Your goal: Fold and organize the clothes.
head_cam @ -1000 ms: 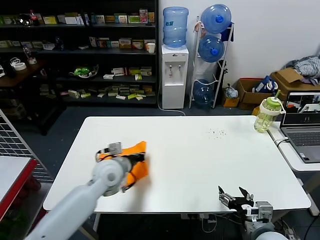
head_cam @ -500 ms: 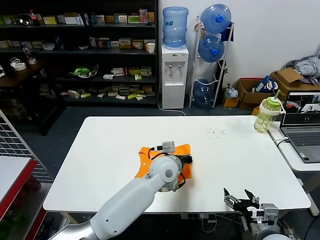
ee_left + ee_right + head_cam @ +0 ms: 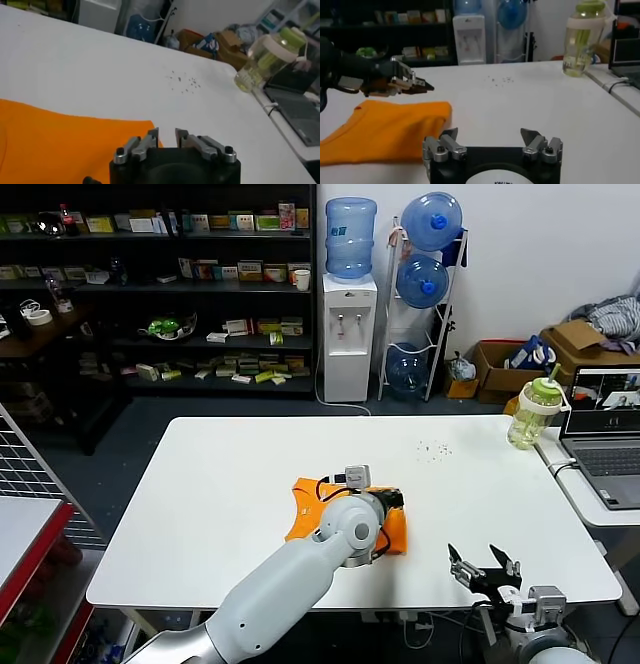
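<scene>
The orange T-shirt [image 3: 303,521] lies folded flat on the white table [image 3: 200,484], near the middle toward the front. It also shows in the left wrist view [image 3: 60,145] and the right wrist view [image 3: 390,130]. My left gripper [image 3: 394,502] hovers just above the shirt's right edge. In the left wrist view its fingertips [image 3: 167,133] stand a narrow gap apart with bare table showing between them and nothing held. It also shows in the right wrist view [image 3: 422,86]. My right gripper [image 3: 484,564] is wide open and empty at the table's front right edge [image 3: 491,134].
A clear bottle with a green lid [image 3: 533,412] and a laptop [image 3: 610,456] stand at the table's right end. Small dark specks [image 3: 432,450] lie at the back right. Shelves and water bottles stand behind the table.
My left arm has swept to the right, and the orange shirt has moved with it from the table's left part to the middle. The right gripper has barely shifted.
</scene>
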You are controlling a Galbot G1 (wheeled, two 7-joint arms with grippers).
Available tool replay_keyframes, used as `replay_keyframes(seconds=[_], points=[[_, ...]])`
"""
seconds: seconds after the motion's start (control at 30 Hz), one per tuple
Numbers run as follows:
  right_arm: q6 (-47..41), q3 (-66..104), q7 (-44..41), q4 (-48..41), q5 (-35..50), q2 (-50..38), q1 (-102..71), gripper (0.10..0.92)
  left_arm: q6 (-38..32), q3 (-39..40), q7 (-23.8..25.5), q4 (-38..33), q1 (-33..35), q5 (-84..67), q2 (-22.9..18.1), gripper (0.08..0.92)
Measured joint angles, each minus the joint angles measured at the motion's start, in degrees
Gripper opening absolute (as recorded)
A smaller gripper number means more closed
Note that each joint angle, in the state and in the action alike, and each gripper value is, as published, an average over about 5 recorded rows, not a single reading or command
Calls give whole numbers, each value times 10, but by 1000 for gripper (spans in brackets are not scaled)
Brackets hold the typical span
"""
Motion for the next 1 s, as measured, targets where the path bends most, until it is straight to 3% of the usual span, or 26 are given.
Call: replay_keyframes(seconds=[0.13,0.27,0.53,0.77,1.0], points=[[41,11,-39,-10,-17,-2,6,823,-22,-32,44,-31,27,36,18,432],[93,27,-83,-27,-41,4,5,823,-67,-85,116,-86,83,99,61,545],[202,65,-161,-82,-90,36,7,823,-216,-249,293,-183,290,266,138,783],[280,80,-212,-127,-132,86,12,823,-351,-384,417,-223,463,376,132,822],[334,88,-243,-133,-177,139,1,823,-441,-466,496,-241,559,447,89,823]])
